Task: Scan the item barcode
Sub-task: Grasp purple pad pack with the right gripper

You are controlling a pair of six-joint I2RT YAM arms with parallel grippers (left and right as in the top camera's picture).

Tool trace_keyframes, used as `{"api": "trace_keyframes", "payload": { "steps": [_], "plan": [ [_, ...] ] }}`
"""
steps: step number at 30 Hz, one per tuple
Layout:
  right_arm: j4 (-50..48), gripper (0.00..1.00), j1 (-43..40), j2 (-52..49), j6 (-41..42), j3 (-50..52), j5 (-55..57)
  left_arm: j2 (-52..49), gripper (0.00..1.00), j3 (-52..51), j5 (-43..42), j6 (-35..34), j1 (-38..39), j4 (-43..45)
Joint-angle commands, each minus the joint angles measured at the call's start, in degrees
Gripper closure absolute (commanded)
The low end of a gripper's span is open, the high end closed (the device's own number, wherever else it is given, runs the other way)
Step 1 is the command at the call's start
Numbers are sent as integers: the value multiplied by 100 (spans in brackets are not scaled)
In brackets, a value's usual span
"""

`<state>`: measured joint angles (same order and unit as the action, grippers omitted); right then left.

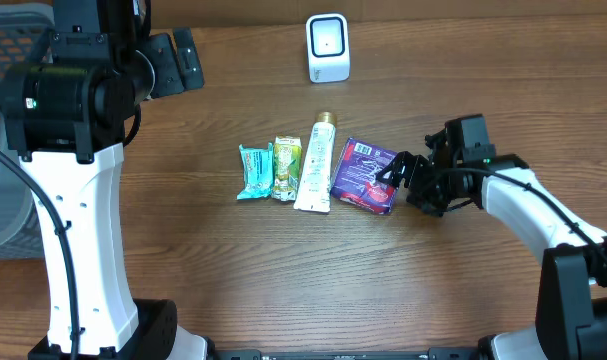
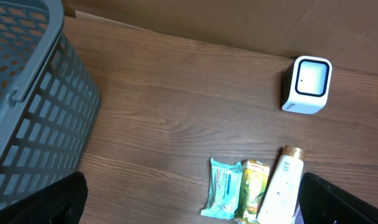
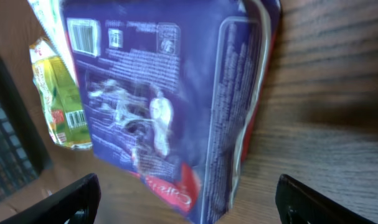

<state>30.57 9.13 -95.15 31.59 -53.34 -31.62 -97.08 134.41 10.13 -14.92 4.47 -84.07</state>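
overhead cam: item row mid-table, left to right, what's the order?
teal packet → green-yellow packet → white tube → purple package

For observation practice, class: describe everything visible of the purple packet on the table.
The purple packet is a glossy, crinkled film pouch with white print, a red patch at one end and a white barcode near a corner. It lies flat on the wooden table, one edge up against the white tube. The right end effector sits open at its opposite edge, not gripping it.
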Motion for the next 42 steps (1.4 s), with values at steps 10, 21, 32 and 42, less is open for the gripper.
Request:
{"api": "trace_keyframes", "payload": {
  "steps": [10, 21, 32, 42],
  "plan": [
    [-1893, 22, 372, -24, 2262, 1182, 195, -74, 0, 66, 79, -96, -4, 7],
    [-1676, 57, 205, -22, 990, 946, -133, -74, 0, 66, 79, -94, -7, 7],
    [1792, 59, -389, -22, -3379, -1156, 553, -74, 0, 66, 79, -96, -4, 9],
    [1910, 8, -680, -24, -2481, -1274, 595, -74, 1, 66, 79, -96, -4, 7]
  ]
}}
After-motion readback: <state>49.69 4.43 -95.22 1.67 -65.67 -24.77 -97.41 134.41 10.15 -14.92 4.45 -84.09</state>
